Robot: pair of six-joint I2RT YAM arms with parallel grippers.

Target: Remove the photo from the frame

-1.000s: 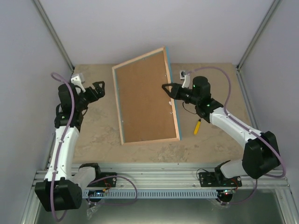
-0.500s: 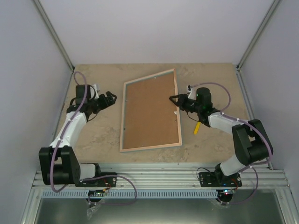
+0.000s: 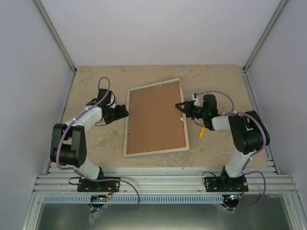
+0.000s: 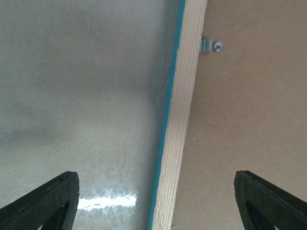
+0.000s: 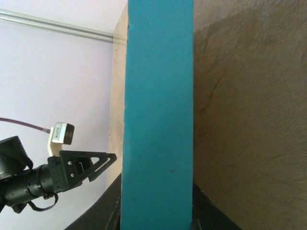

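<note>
The left pincer (image 3: 122, 111) hangs released, jaws spread wide astride the left rail of the frame (image 3: 152, 152). The right pincer (image 3: 181, 106) is clenched on the opposite rail's turquoise edge. Between them the frame lies back-up but tilted, its right side held up off the bench (image 3: 96, 143), its long axis running away from the arms. Only pale wood rim, fibreboard back (image 3: 154, 120) and a metal clip (image 4: 211, 46) show; the photo stays hidden beneath, equally near both arms
</note>
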